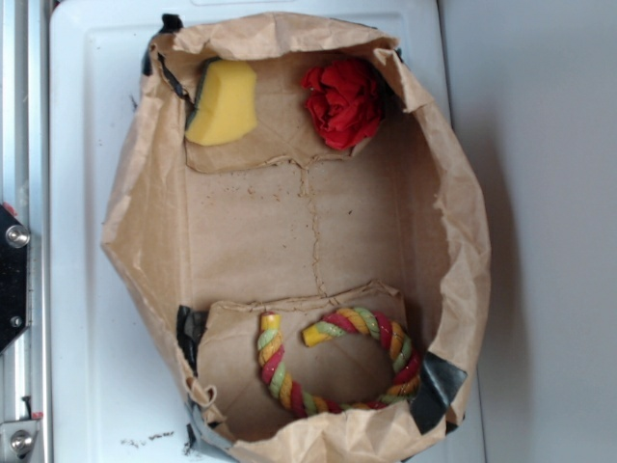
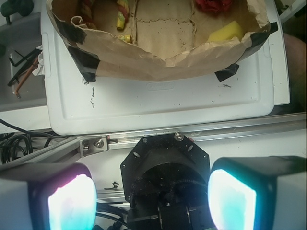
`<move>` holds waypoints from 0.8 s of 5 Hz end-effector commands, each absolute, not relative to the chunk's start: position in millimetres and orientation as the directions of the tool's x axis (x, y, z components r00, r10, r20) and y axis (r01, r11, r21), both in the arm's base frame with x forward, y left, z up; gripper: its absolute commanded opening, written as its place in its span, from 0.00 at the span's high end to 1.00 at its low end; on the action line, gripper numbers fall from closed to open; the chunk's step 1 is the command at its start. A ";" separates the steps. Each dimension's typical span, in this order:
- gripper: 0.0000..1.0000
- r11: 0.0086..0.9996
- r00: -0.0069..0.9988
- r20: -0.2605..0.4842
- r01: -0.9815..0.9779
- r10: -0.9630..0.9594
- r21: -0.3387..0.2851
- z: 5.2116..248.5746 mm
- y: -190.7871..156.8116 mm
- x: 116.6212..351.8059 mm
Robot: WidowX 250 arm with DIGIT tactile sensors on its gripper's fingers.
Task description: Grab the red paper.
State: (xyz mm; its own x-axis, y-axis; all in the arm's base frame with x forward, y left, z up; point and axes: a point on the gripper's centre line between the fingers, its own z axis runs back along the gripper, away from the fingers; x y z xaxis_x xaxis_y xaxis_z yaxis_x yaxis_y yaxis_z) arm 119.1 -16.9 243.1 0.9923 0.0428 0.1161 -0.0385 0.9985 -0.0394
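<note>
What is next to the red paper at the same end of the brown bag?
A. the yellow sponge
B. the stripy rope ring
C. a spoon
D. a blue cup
A: in the exterior view the red paper sits at the top end of the brown bag with the yellow sponge beside it, apart from it, while the rope ring lies at the opposite end.

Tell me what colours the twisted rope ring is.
The rope ring is striped red, yellow and green; the exterior view shows it best.
</note>
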 end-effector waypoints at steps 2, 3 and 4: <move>0.00 0.993 0.988 0.111 -0.108 0.112 -0.040 232.5 3.3 164.0; 0.00 0.987 0.981 0.105 -0.157 0.160 -0.042 222.8 19.3 198.5; 0.00 0.983 0.978 0.102 -0.184 0.184 -0.011 211.3 27.6 223.3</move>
